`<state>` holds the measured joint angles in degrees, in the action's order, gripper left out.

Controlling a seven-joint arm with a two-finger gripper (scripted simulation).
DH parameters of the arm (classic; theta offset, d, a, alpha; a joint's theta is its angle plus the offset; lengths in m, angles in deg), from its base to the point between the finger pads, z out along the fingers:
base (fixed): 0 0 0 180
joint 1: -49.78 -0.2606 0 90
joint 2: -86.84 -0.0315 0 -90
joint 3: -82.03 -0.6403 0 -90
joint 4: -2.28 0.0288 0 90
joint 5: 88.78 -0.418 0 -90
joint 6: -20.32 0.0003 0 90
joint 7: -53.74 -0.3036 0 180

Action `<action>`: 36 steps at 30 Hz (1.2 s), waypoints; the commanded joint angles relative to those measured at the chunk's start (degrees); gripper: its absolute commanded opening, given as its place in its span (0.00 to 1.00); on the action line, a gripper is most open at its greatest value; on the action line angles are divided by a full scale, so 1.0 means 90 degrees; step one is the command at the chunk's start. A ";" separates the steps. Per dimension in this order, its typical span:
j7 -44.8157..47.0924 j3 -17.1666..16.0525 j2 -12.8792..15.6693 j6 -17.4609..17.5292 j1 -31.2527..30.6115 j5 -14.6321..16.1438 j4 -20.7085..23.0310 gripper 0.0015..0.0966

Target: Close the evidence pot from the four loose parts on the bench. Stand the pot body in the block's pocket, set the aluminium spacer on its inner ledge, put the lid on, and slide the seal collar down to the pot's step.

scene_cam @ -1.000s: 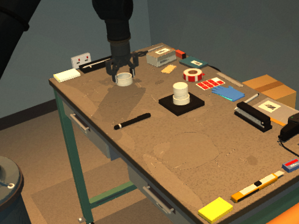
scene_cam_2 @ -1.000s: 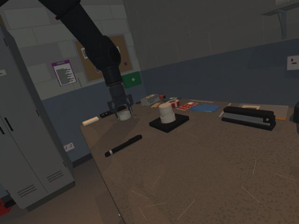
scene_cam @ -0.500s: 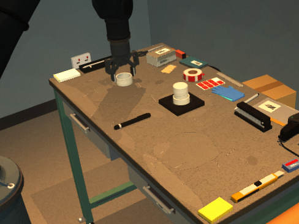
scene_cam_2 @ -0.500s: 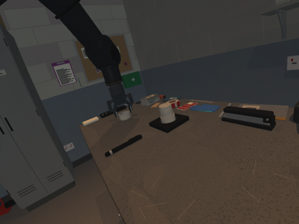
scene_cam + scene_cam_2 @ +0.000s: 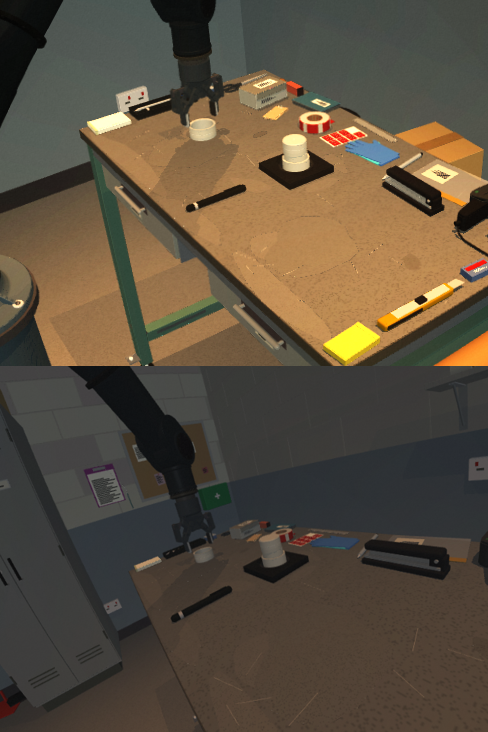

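Note:
The white pot body with its lid (image 5: pixel 295 152) (image 5: pixel 272 550) stands upright in the pocket of the black block (image 5: pixel 296 169) (image 5: pixel 276 565) at mid-bench. The pale seal collar (image 5: pixel 202 129) (image 5: pixel 203 554), a short open ring, lies flat on the bench near the far left corner, apart from the block. My gripper (image 5: pixel 199 112) (image 5: pixel 196 542) hangs open just above the collar and holds nothing. The spacer is not visible.
A cardboard box (image 5: pixel 442 145) sits at the far right edge. A black marker (image 5: pixel 216 198) (image 5: pixel 202 604) lies in front of the block. A black stapler-like bar (image 5: pixel 413 190) (image 5: pixel 406 558), red-white tape roll (image 5: pixel 316 122), blue glove (image 5: pixel 372 151) and grey case (image 5: pixel 262 92) crowd the far side.

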<state>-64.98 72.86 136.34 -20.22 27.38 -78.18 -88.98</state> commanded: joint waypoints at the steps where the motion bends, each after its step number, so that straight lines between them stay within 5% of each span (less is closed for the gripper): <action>1: 0.0188 -0.0068 0.0006 -0.0020 0.0038 0.0071 0.0005 0.89; 22: 0.6249 -0.2228 0.0291 -0.0674 0.1201 0.2367 0.0106 0.89; 36: 0.6982 -0.2483 0.0344 -0.0730 0.1339 0.2663 0.0112 0.89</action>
<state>-2.12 50.50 139.44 -26.81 39.45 -54.23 -87.98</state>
